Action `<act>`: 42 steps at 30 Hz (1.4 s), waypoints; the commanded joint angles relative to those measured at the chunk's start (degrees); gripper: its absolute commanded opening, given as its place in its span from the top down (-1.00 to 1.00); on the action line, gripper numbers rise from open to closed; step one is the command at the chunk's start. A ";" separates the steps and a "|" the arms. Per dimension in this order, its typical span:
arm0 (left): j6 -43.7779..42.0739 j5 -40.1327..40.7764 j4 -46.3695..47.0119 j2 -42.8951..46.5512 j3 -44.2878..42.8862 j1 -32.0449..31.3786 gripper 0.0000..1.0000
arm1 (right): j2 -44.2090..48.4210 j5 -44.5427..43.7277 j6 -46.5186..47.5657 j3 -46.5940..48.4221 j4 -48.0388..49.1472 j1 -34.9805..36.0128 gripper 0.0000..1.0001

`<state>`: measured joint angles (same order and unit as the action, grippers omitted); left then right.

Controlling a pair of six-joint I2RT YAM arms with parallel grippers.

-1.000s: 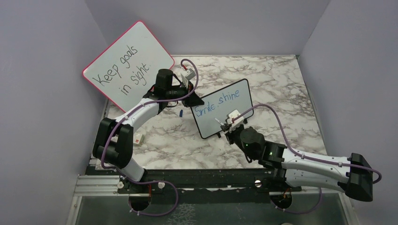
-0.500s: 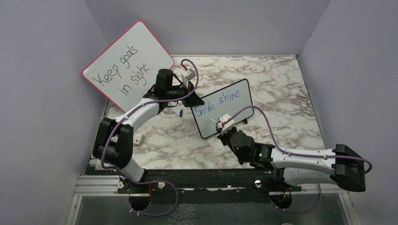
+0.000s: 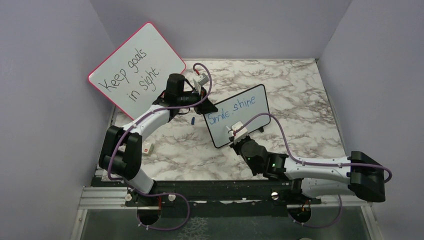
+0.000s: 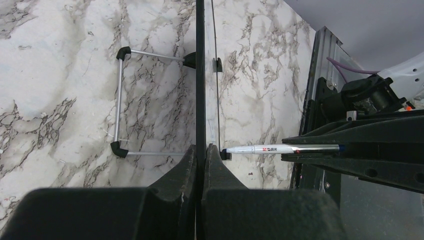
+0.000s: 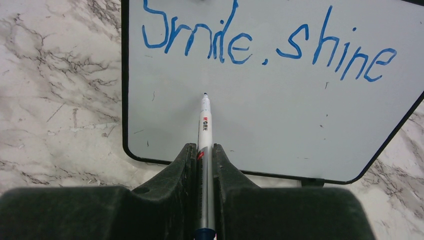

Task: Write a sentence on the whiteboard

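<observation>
Since earlier, my right gripper (image 5: 204, 149) slid left, clamped on marker (image 5: 205, 120), tip maybe touching whiteboard (image 5: 280, 110) under sentence (image 5: 240, 47). Whiteboard looks light, stiff, tippy; left gripper (image 4: 201, 150) pinches frame.

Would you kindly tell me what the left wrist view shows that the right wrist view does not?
Only the left wrist: the small black-framed whiteboard edge-on, clamped in the left pincer, with its wire stand behind. Only the right wrist: the blue handwritten sentence, reading "Smile, shine". Both: the silver marker pen in the right pincer, over the marble table.
</observation>
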<state>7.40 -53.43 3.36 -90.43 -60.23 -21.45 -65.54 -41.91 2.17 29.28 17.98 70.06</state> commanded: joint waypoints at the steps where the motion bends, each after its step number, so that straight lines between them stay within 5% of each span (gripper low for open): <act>1: -4.41 1.72 -2.12 0.35 0.20 -1.01 1.00 | -0.61 -2.68 -0.38 1.37 2.84 0.34 0.99; 22: -4.48 2.36 -2.48 0.34 0.10 -1.05 1.00 | -4.90 -5.15 -1.44 2.54 3.57 0.34 0.99; 42: -4.41 2.63 -2.48 0.61 0.20 -1.05 1.00 | -4.85 -3.52 -10.51 4.12 -11.38 0.34 0.99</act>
<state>7.40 -52.88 3.31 -90.43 -60.27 -21.50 -69.95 -46.24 -4.60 32.49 12.29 70.37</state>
